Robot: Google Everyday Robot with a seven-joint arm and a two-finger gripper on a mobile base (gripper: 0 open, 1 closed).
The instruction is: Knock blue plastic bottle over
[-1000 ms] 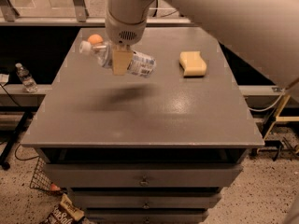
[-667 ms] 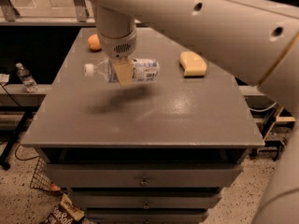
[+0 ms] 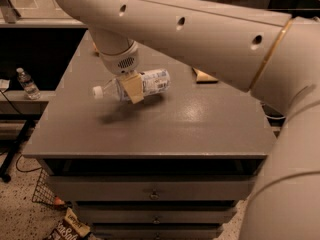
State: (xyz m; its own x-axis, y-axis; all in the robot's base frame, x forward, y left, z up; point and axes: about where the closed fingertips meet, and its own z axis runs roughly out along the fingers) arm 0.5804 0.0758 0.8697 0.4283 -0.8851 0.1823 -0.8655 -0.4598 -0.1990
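Observation:
The blue plastic bottle (image 3: 152,82) hangs on its side just above the grey table (image 3: 200,126), left of the middle. Its white cap (image 3: 98,91) points left and its blue-and-white label faces up. My gripper (image 3: 131,89) hangs from the thick cream arm (image 3: 200,29) and sits right in front of the bottle's middle, covering that part. A dark shadow lies on the table just below the gripper. The gripper holds the bottle between its fingers.
A yellow sponge (image 3: 204,76) lies at the back right, mostly hidden by the arm. A small clear bottle (image 3: 28,83) stands on a low ledge to the left. Drawers (image 3: 155,194) are under the table. A wire basket (image 3: 42,194) and a snack bag (image 3: 67,229) are on the floor.
The arm now fills much more of the view and hides most of the sponge. The bottle has come down with the gripper, and its cap now shows clear to the left.

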